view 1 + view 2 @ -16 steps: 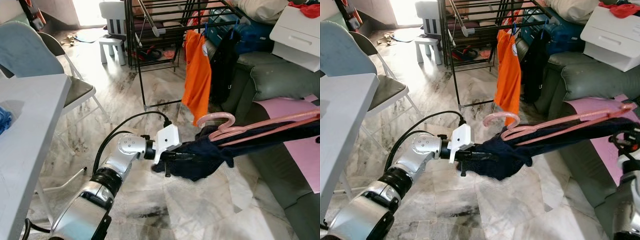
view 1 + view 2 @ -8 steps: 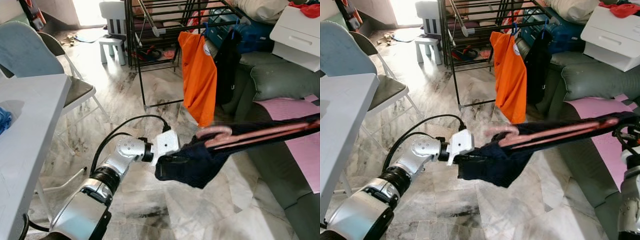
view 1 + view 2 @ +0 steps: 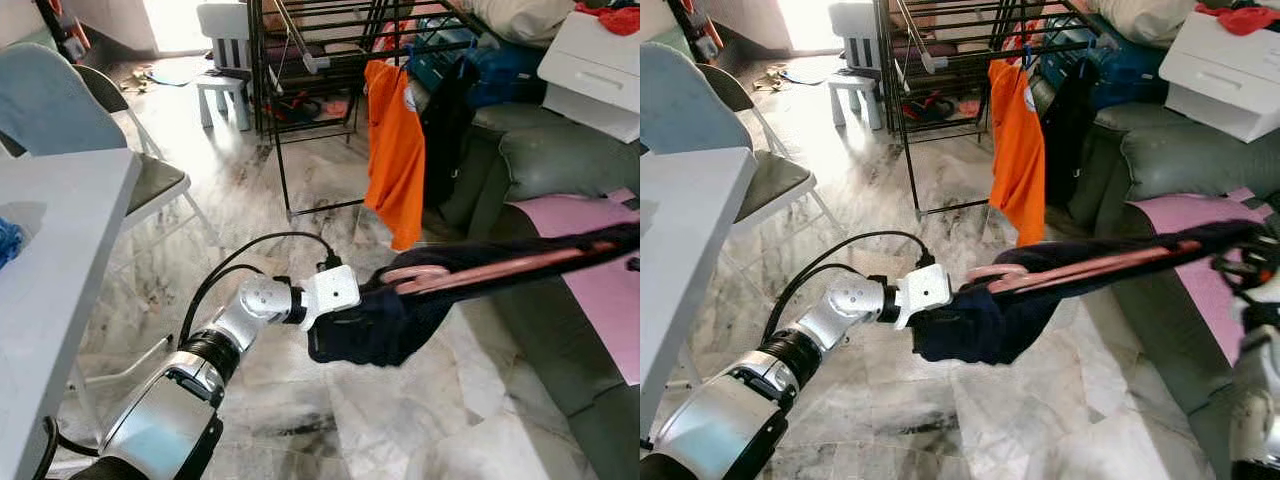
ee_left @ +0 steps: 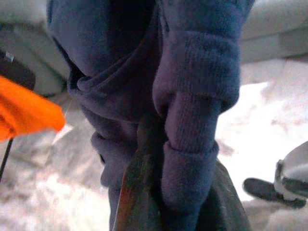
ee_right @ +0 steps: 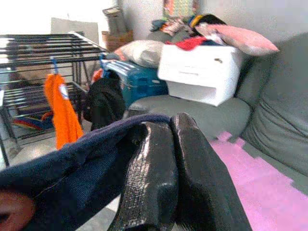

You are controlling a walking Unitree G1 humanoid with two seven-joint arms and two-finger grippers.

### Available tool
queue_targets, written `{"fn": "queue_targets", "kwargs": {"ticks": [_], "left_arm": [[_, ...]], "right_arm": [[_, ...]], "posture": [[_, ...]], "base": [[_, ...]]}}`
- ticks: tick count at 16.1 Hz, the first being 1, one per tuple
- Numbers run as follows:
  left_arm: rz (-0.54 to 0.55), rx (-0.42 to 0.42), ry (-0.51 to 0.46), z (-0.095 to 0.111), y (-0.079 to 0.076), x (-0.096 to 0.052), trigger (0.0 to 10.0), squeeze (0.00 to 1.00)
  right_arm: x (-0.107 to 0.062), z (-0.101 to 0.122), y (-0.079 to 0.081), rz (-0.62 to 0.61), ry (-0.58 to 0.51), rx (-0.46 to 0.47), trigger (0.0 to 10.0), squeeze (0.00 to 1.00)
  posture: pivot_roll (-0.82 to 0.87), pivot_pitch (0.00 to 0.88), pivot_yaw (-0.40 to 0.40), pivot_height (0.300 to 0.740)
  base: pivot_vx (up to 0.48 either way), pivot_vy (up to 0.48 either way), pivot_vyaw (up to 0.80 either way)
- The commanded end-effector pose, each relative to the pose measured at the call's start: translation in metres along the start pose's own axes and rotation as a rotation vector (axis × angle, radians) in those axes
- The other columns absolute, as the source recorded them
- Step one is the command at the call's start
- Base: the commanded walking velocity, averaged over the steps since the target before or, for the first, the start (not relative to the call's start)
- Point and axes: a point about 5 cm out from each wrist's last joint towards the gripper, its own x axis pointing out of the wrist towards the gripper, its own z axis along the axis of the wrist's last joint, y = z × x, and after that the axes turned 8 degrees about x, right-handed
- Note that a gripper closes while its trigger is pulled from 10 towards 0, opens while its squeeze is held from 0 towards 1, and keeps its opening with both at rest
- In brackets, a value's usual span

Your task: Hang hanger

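Going left to right across the head view: one white tabletop (image 3: 50,260) at 9 o'clock with a bit of blue cloth (image 3: 8,240) on its edge, one folding chair with a grey-blue backrest (image 3: 55,100) behind it at 10 o'clock, and one small white stool (image 3: 228,55) up at 11 o'clock. At 12 o'clock is one black metal drying rack (image 3: 300,70), with two garments hanging off its right side: one bright orange t-shirt (image 3: 395,150) and one black garment (image 3: 445,130) just beside it. Then one grey-green sofa (image 3: 560,160) at 2 o'clock, with one pink mat (image 3: 600,270) on the seat and one white box (image 3: 595,70) up on top. The task's thing is one pink plastic hanger (image 3: 480,270) with a dark navy knit garment (image 3: 375,325) draped over it. It's held nearly level above the marble floor (image 3: 300,200), running from dead centre out to 3 o'clock, hook end sitting below the orange shirt's hem, and the navy cloth bunches into a fat lump at that hook end. Two grippers are on it: the left gripper (image 4: 168,192) is buried in the lump at centre, and in the left wrist view its fingers look pinched on a ribbed cuff. The right gripper (image 5: 168,163) is at the far 3 o'clock end, its two black fingers pressed together on the navy fabric.
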Motion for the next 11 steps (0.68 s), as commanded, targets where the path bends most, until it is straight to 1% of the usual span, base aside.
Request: {"fn": "queue_targets", "kwargs": {"ticks": [1,2,3,4,6,7,8,9,10,11], "left_arm": [[-0.003,-0.093,0.243,-0.048,-0.010,-0.028,0.0,0.00],[0.007,-0.091,0.271,-0.050,-0.011,-0.027,0.0,0.00],[0.012,-0.093,0.280,-0.051,-0.011,-0.027,0.0,0.00],[0.038,-0.097,0.317,-0.053,-0.010,-0.027,0.0,0.00],[0.034,-0.114,0.341,-0.053,-0.011,-0.024,0.0,0.00],[0.022,-0.113,0.371,-0.055,-0.012,-0.023,0.0,0.00],[0.044,-0.110,0.391,-0.056,-0.012,-0.023,0.0,0.00],[0.051,-0.126,0.402,-0.057,-0.012,-0.023,0.0,0.00],[0.063,-0.107,0.434,-0.060,-0.011,-0.026,0.0,0.00],[0.077,-0.104,0.455,-0.064,-0.011,-0.029,0.0,0.00]], "right_arm": [[0.000,0.032,-0.014,-0.101,-0.140,-0.037,0.0,0.00],[0.001,0.031,-0.008,-0.080,-0.135,-0.056,0.0,0.00],[0.002,0.031,-0.007,-0.076,-0.133,-0.060,0.0,0.00],[0.005,0.031,0.001,-0.057,-0.132,-0.076,0.0,0.00],[0.008,0.030,0.010,-0.031,-0.128,-0.097,0.0,0.00],[0.011,0.026,0.015,-0.026,-0.114,-0.116,0.0,0.00],[0.015,0.022,0.019,-0.017,-0.103,-0.142,0.0,0.00],[0.017,0.019,0.022,-0.021,-0.089,-0.180,0.0,0.00],[0.019,0.017,0.023,-0.033,-0.088,-0.197,0.0,0.00],[0.020,0.014,0.022,-0.046,-0.070,-0.269,0.0,0.00]], "posture": [[-0.08,0.000,0.008,0.740],[-0.08,0.000,0.010,0.740],[-0.08,0.000,0.010,0.740],[-0.08,0.000,0.011,0.740],[-0.08,0.000,0.013,0.740],[-0.08,0.000,0.015,0.740],[-0.08,0.000,0.016,0.740],[-0.08,0.000,0.017,0.740],[-0.08,0.000,0.019,0.740],[-0.08,0.000,0.020,0.740]], "base": [[0.000,0.000,0.00],[0.000,0.000,0.00],[0.000,0.000,0.00],[0.000,0.000,0.00],[0.000,0.000,0.00],[0.000,0.000,0.00],[0.000,0.000,0.00],[0.000,0.000,0.00],[0.000,0.000,0.00],[0.000,0.000,0.00]]}}
